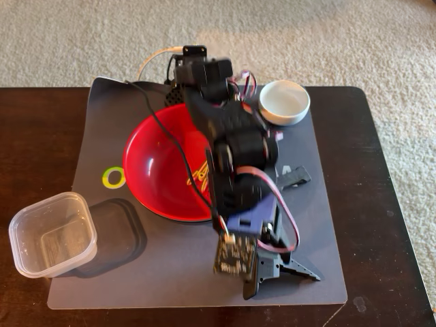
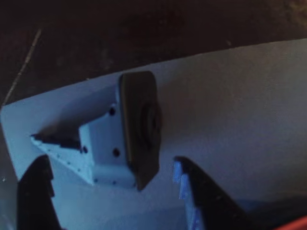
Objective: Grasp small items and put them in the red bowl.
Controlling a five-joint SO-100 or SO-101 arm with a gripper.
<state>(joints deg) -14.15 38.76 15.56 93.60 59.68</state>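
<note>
We held the end effector [image 2: 112,191] spread above the black bracket [image 2: 136,129] near the mat's [image 1: 102,272] front edge; its angled faces could slip sideways on closing.

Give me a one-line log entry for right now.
hand: open, above black bracket on mat | not yet gripped | red bowl: yellow item inside | clear tub, white dish out

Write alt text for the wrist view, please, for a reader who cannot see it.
The open gripper hangs over a grey mat, its two dark fingertips at the bottom edge, with a black angular plastic bracket lying between and just beyond them. Dark table fills the top.
</note>
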